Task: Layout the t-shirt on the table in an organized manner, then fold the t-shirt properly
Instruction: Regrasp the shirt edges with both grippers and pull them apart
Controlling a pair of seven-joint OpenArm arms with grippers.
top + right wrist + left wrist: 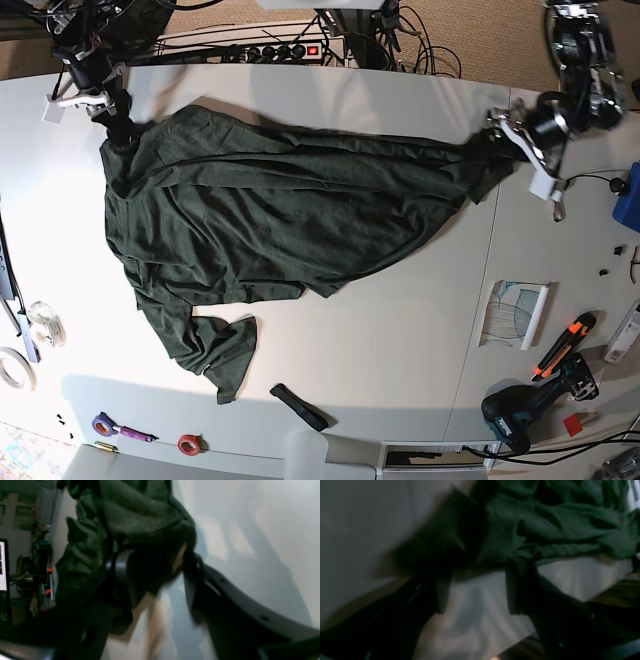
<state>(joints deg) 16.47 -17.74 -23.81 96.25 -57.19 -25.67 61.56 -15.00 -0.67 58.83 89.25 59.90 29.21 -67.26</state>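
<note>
Overhead, the dark green t-shirt (270, 210) lies on the white surface (380, 330), unfolded but wrinkled. It is drawn out between the two arms, from 10 o'clock to 2 o'clock. Its broad end sits at 9 to 10 o'clock, and from there it narrows to a taut point at 2 o'clock. One loose, crumpled end trails toward 7 o'clock.

The right claw (118, 128) stands at 10 o'clock, at the shirt's upper corner. In its wrist view the fingers (121, 570) have a thick bunch of fabric between them, but the claw is part open and has not yet closed on the t-shirt, and cloth drapes over one finger.

The left claw (497, 140) stands at 2 o'clock, where the fabric gathers to its point. Its wrist view is dim and blurred. The two dark fingers (520, 587) reach into the shirt's edge with bare surface visible below them, and the claw is part open, not yet pinching the t-shirt.

Around the shirt, and apart from it:
- a power strip (270, 48) at 12 o'clock
- a printed sheet (515, 312) at 4 o'clock
- an orange-handled cutter (560, 345) just beyond the sheet
- a cordless drill (525, 410) at 5 o'clock
- a black bar-shaped object (298, 405) at 6 o'clock
- a red tape roll (188, 443) at 7 o'clock
</note>
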